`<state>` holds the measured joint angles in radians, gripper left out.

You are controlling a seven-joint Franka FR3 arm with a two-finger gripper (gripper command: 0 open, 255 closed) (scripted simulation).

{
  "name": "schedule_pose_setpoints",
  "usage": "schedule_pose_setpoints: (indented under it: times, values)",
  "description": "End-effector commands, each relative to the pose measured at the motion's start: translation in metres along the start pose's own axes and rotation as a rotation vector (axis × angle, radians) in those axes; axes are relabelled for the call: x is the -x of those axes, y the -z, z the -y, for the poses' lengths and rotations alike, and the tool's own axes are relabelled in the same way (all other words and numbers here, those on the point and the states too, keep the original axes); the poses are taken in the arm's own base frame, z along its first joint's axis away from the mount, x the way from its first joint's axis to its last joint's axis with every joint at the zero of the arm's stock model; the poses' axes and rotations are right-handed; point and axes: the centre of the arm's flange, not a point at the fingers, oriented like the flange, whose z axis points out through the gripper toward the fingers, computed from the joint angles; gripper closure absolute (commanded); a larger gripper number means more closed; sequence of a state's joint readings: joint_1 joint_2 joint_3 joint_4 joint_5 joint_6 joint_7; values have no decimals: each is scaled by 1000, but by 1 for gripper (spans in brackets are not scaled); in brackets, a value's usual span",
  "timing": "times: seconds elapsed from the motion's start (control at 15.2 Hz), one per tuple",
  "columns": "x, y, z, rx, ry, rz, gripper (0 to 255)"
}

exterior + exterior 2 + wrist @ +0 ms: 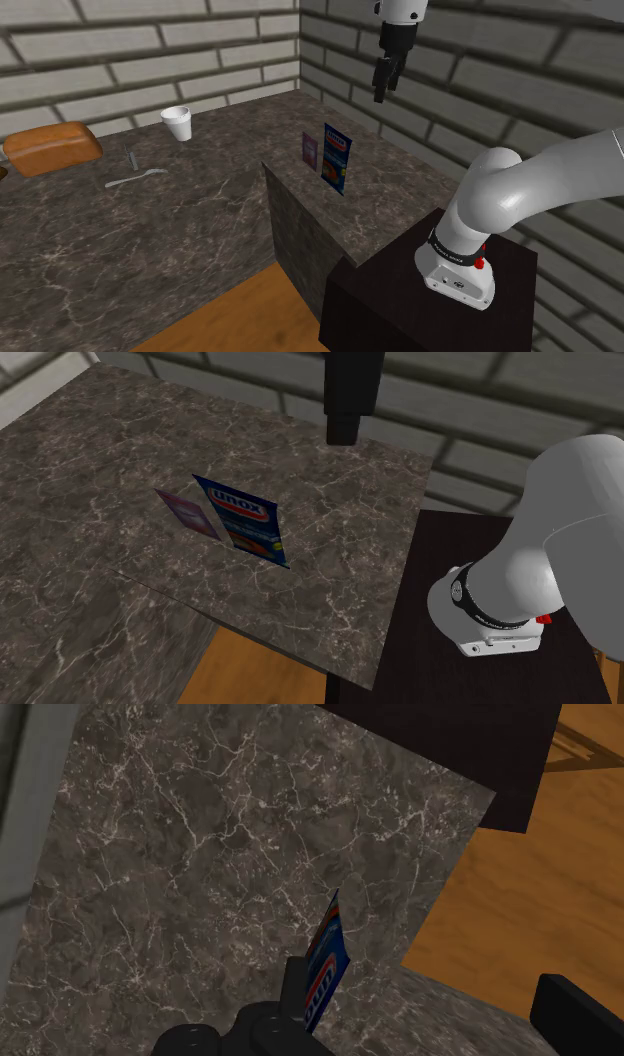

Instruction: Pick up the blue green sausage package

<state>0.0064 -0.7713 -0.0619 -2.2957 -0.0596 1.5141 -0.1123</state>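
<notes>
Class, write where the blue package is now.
The blue package stands upright on the counter near its edge, just right of the purple packet in the shoulder view.

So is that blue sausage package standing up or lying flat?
Upright: the blue package stands on its bottom edge on the counter, beside a smaller purple package.

You have one dark, white-veined stone-patterned counter (200, 225), L-shaped, with a wooden floor (240, 315) in its inner angle. On the arm of the L nearer the stand, a blue package (337, 157) stands upright by the inner edge, with a smaller purple package (310, 149) upright just beside it. Well apart, toward the shoulder view's left, note a white cup (177, 122), a brown loaf (52, 147), a pale utensil (135, 179) lying flat and a short grey object (131, 159) near it.
</notes>
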Motion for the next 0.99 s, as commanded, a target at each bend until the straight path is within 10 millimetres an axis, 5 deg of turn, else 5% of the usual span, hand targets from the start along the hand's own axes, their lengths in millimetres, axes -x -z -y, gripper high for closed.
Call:
schedule_pose_setpoints:
  times: [0.0,0.92]
  values:
    - [0,0,0,0,0,0,0]
    - [-108,-157,-22,-39,-373,83,0]
